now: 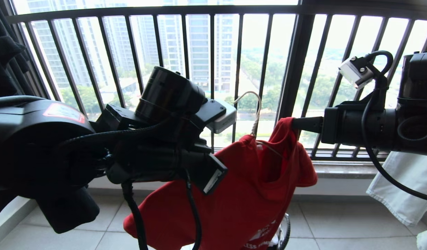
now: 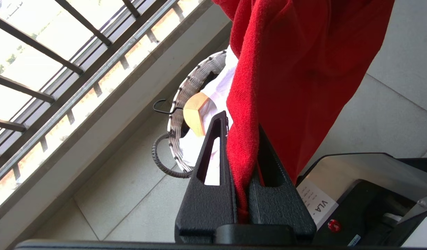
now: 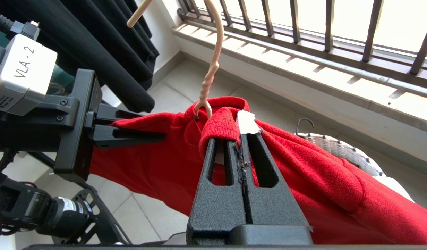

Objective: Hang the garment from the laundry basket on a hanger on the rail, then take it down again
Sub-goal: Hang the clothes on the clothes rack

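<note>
Big and black at the front of the head view, the left arm is stretched across to the red T-shirt (image 1: 248,194). The left gripper (image 2: 244,130) is shut tight on a thick fold of the shirt, with the cloth squeezed between its two fingers. The right gripper (image 3: 238,139) is also shut, and the shirt's collar, just beside the small white neck label (image 3: 247,122), is pinched in it.

The shirt is held up in the air between the two grippers, above the floor. The thin wire hanger (image 3: 210,69) is already inside the neck hole. Its twisted neck sticks straight up out of the collar, touching the right gripper's side of the cloth, and its hook is open at the top with nothing on it.

The clothes rail cannot be seen in any view, so the hook probably has to be lifted higher to reach it. The right gripper is much nearer to the hook than the left one is.

The laundry basket (image 2: 185,93) is seen down on the floor, below the shirt.
</note>
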